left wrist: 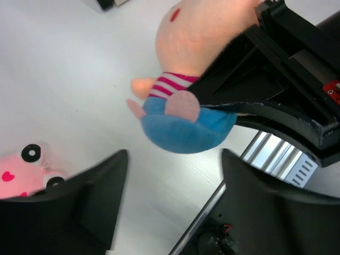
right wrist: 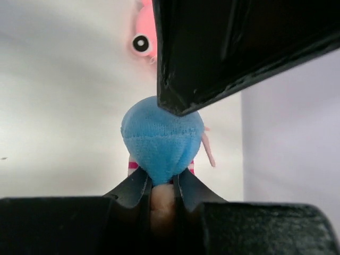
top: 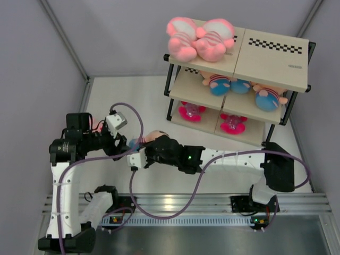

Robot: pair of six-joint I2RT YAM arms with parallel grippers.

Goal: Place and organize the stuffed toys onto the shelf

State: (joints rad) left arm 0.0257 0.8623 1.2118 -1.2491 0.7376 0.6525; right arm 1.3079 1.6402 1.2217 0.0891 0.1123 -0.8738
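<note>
A tan-headed stuffed toy (top: pixel 155 136) with a red-striped shirt and blue bottom (left wrist: pixel 183 127) hangs above the table, and my right gripper (right wrist: pixel 163 191) is shut on it at the body. My left gripper (left wrist: pixel 172 186) stands open just below its blue end (right wrist: pixel 162 138), with the fingers (left wrist: pixel 98 194) not touching it. In the top view the two grippers (top: pixel 122 142) (top: pixel 144 149) meet left of centre. The shelf (top: pixel 265 58) stands at the back right. It carries two pink toys (top: pixel 199 38) on top, blue-shirted toys (top: pixel 220 84) on the middle board and magenta ones (top: pixel 191 111) on the lowest.
Another toy with a pale pink face (left wrist: pixel 18 175) lies on the table under my left gripper; it also shows as a pink toy (right wrist: pixel 143 32) in the right wrist view. Grey walls close in the white table (top: pixel 127 95). An aluminium rail (top: pixel 212 204) runs along the near edge.
</note>
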